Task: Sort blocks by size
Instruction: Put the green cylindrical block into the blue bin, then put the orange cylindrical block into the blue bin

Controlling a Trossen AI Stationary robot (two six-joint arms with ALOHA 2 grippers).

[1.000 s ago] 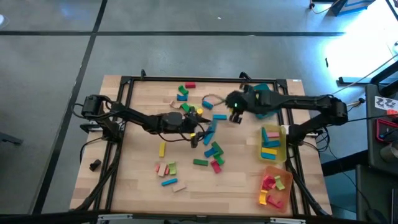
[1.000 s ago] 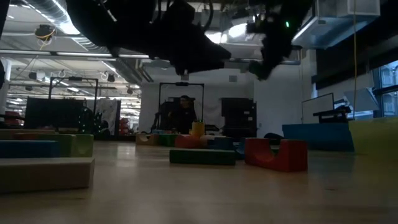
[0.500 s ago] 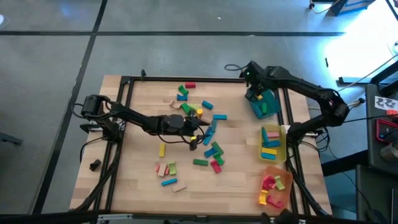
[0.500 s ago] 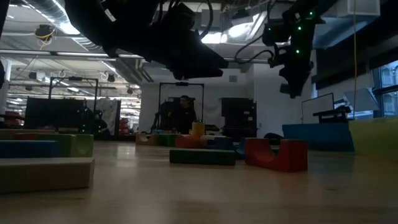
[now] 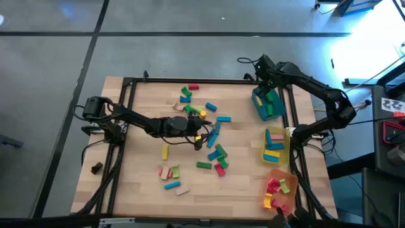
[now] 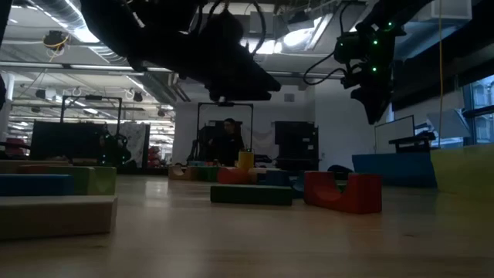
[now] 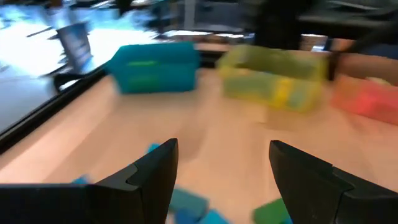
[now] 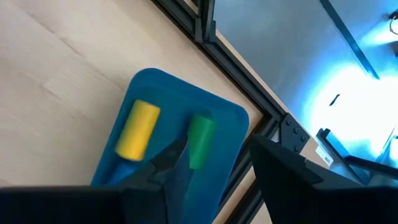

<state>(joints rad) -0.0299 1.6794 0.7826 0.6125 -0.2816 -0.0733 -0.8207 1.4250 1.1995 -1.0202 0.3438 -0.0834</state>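
Many coloured wooden blocks (image 5: 204,130) lie scattered on the middle of the table. My left gripper (image 7: 221,180) hovers open over them, near the pile's centre (image 5: 200,135), with nothing between its fingers. My right gripper (image 8: 217,180) stands open above the teal tray (image 5: 268,106) at the far right, pointing steeply down. In that tray lie a yellow cylinder (image 8: 138,129) and a green cylinder (image 8: 200,140), both on their sides and clear of the fingers. The low view shows a red arch block (image 6: 343,191) and a green bar (image 6: 251,194) resting flat on the table.
A yellow tray (image 5: 276,147) with blue and yellow bars and an orange tray (image 5: 280,190) with red and pink pieces stand along the right edge. A black frame rail (image 8: 205,28) runs just beyond the teal tray. A small dark lump (image 5: 96,168) lies on the table near its left edge.
My right gripper has swung from the block pile in the middle toward the table's far right corner and now stands over the teal tray, its wrist having turned on the way. My left arm has stayed over the pile.
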